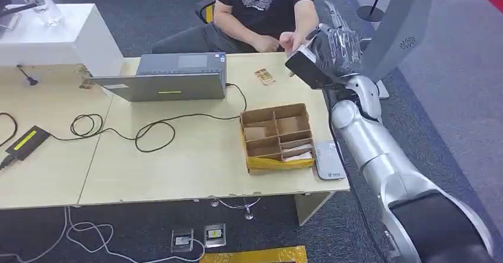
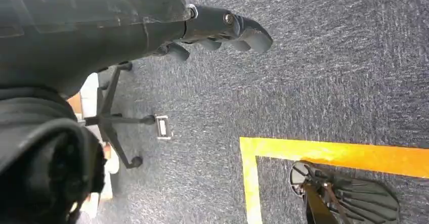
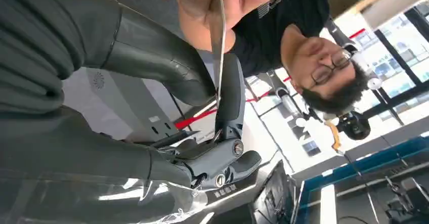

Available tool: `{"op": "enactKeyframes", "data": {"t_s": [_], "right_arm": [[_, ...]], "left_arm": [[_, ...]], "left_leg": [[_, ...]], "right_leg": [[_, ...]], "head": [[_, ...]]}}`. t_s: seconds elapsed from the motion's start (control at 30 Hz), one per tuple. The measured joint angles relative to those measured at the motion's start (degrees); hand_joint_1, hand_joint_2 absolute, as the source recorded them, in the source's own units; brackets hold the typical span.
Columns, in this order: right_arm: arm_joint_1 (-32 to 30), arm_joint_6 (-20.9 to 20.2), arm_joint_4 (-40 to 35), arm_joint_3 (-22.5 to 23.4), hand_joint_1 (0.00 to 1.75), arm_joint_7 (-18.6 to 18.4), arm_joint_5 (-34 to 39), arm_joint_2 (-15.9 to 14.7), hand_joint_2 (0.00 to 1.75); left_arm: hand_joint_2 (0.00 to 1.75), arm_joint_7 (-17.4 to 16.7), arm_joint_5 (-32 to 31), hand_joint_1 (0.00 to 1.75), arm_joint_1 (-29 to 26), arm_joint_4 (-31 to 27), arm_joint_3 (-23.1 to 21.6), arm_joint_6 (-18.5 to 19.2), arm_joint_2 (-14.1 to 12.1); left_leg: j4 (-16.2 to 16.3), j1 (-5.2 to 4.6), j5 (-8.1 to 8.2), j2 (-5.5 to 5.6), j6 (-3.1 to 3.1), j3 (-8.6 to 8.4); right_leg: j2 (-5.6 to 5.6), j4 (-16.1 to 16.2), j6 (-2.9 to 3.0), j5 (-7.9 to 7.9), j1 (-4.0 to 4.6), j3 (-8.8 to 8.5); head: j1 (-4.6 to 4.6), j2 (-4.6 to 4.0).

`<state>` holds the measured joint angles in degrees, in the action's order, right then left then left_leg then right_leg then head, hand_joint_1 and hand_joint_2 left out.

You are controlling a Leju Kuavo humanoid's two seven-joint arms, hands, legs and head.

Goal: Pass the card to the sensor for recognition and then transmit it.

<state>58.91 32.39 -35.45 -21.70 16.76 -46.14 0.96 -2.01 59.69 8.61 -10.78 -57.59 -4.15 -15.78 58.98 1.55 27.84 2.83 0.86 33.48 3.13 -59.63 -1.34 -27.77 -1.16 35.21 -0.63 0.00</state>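
Two hands meet over the far right corner of the bench (image 1: 178, 174): the robot's right hand (image 1: 332, 46), raised on its silver arm, and a person's hand (image 1: 293, 40) reaching from across the bench. The card (image 3: 218, 37) stands edge-on in the right wrist view, pinched between the robot's thick thumb (image 3: 162, 67) and a dark finger (image 3: 231, 95), while the person's fingers grip its other end. A white sensor (image 1: 329, 160) lies flat at the bench's near right corner, just beside a cardboard box (image 1: 276, 137) with compartments holding a few cards. An open laptop (image 1: 166, 79) sits toward the far edge, a black cable (image 1: 154, 129) looping from it across the middle. The left hand (image 2: 222, 29) hangs over grey carpet, fingers loosely curled and holding nothing.
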Motion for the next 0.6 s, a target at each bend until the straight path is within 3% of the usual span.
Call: {"op": "enactKeyframes", "data": {"t_s": [0.23, 0.3, 0.33, 0.37, 0.4, 0.6], "right_arm": [[0.3, 0.0, 3.1, 0.0, 1.75, -0.9, -0.9, 0.0, 1.75], [0.3, 0.0, 4.0, 0.0, 1.66, -1.0, -1.1, 0.0, 1.75], [0.3, 0.0, 4.3, 0.0, 1.06, -1.2, -1.1, 0.0, 1.75], [0.3, 0.0, 4.5, 0.0, 0.26, -1.2, -1.2, 0.0, 1.75], [0.3, 0.1, 4.7, 0.0, 0.00, -1.3, -1.2, 0.0, 0.00], [0.2, 1.2, 5.6, 0.0, 0.00, -0.6, -1.4, -0.1, 0.00]], "left_arm": [[0.00, 0.0, -0.1, 0.00, 0.0, 0.0, -0.4, 0.3, 0.0], [0.00, 0.0, -0.1, 0.00, 0.0, 0.0, -0.7, 0.3, 0.1], [0.00, 0.0, -0.1, 0.00, 0.0, 0.0, -0.7, 0.4, 0.1], [0.00, 0.0, -0.1, 0.00, 0.0, 0.0, -0.7, 0.4, 0.2], [0.00, 0.0, 0.1, 0.00, 0.0, 0.0, -0.7, 0.4, 0.2], [0.00, 0.0, 0.2, 0.00, 0.0, 0.0, -0.8, 0.3, 0.2]], "left_leg": [[0.0, 0.00, 0.00, 0.00, 0.00, 0.00], [0.0, 0.01, 0.00, 0.00, 0.00, 0.00], [0.0, 0.01, 0.00, 0.00, 0.00, 0.00], [0.0, 0.01, 0.00, 0.00, 0.00, 0.00], [0.0, 0.01, 0.00, 0.00, 0.00, 0.00], [0.0, 0.01, 0.00, -0.02, 0.00, 0.00]], "right_leg": [[0.00, 0.0, 0.00, 0.00, 0.01, 0.00], [0.00, 0.0, 0.00, 0.00, 0.01, 0.01], [0.00, 0.0, 0.00, 0.00, 0.01, 0.02], [0.00, 0.0, 0.00, 0.00, 0.01, 0.02], [0.00, 0.0, 0.00, 0.00, 0.01, 0.02], [0.02, 0.0, 0.00, 0.00, 0.01, 0.03]], "head": [[0.00, 0.00], [-0.02, 0.00], [0.00, 0.00], [-0.02, 0.00], [0.00, 0.00], [-0.02, 0.00]]}}
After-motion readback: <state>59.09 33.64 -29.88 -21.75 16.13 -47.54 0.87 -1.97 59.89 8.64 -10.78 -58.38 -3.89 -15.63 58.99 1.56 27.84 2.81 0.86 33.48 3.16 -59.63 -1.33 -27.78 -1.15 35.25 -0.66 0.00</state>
